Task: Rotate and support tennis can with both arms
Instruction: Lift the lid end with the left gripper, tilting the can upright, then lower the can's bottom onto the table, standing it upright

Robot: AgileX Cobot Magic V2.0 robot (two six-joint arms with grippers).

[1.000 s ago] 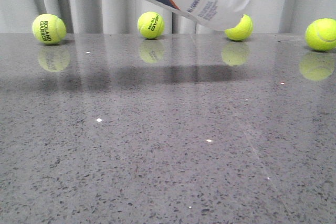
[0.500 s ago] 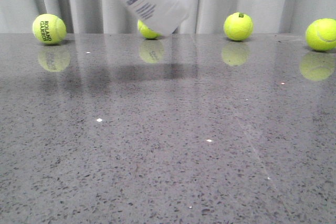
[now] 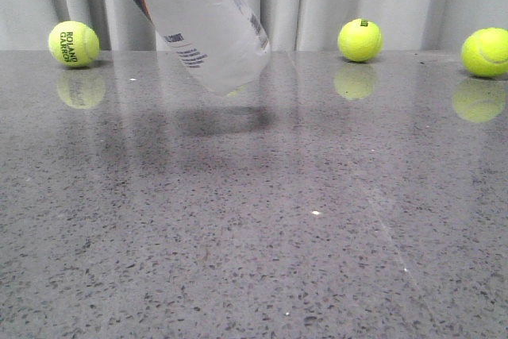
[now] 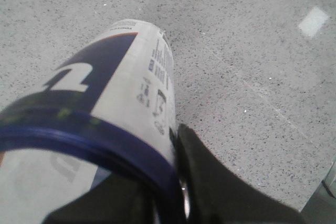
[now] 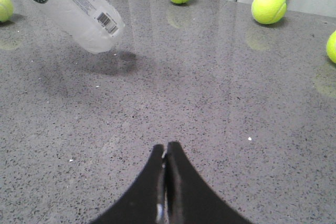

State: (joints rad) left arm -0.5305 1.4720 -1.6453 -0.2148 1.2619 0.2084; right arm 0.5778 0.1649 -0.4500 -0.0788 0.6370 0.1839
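Left hand (image 4: pixel 181 203) around tennis can (image 4: pixel 123 103) rim

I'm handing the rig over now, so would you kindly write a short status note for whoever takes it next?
Left claw: shut on the clear-plastic tennis can with the white and navy label, near its navy rim.
Right claw: shut, empty, low over the grey speckled table, apart from the can.
Can: in the air, tilted, its closed end down, clear of the table.
Done: lifted and tilted.
Left: bring the right claw in as support.

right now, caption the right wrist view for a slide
Shut right gripper hovers over grey speckled table; tilted clear-plastic tennis can airborne.
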